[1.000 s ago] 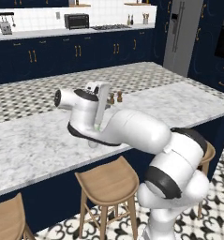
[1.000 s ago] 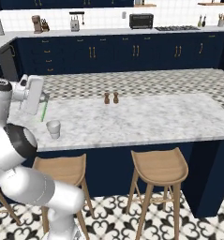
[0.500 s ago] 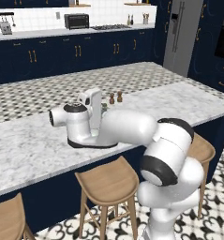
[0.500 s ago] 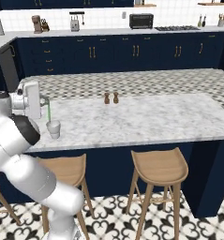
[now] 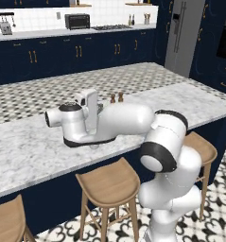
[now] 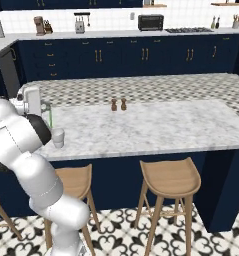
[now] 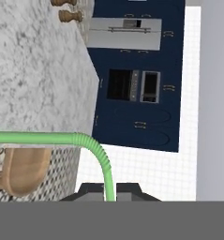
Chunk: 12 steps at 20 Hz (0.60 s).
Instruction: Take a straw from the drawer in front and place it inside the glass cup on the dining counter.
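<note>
Swinging lower and further left over the last second, the arm now lies almost flat along the near edge of the dining counter's tabletop [image 6: 141, 125], carrying the straw toward the cup. In the right base view, going left to right, the end effector [image 6: 47, 106] sits closed on the straw [image 6: 51, 118], which hangs as a thin green line straight down, its lower end just above and slightly left of the glass cup [image 6: 58, 137] standing near the tabletop's front edge. That upright hold looks chosen so the straw can drop into the cup's mouth. The hand view shows the straw [image 7: 92, 147] pinched between the dark fingertips and bending sideways. Further right stand two small wooden shakers [image 6: 118, 104], well apart from the cup.
</note>
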### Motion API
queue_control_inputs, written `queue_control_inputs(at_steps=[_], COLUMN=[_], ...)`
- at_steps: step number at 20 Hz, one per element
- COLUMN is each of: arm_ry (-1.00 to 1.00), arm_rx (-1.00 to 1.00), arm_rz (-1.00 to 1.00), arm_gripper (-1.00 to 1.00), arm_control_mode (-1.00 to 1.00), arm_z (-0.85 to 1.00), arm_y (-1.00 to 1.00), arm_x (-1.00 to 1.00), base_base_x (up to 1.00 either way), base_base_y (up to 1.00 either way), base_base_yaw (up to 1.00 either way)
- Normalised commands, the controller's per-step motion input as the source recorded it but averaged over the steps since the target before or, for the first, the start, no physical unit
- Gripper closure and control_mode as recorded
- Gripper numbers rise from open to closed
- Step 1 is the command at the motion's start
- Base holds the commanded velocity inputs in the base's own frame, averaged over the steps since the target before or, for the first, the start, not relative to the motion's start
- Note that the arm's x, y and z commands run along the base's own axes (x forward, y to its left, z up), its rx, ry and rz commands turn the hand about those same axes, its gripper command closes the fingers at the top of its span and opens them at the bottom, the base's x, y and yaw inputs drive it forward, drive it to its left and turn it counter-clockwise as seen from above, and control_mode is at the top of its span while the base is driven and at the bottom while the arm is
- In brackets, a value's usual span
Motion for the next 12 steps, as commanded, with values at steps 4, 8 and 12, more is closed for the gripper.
queue_control_inputs(at_steps=[4,8,12], arm_ry=[0.0,0.0,0.0], arm_rx=[-0.02,-0.03,-0.01], arm_rz=[-0.06,-0.08,-0.03], arm_gripper=[1.0,1.0,1.0], arm_control_mode=[-1.0,-1.0,-1.0], arm_z=[-0.22,-0.23,-0.22], arm_y=[0.01,0.0,0.03], arm_x=[0.0,0.0,0.12], base_base_x=[0.0,0.0,0.0], base_base_y=[0.0,0.0,0.0], base_base_yaw=[0.0,0.0,0.0])
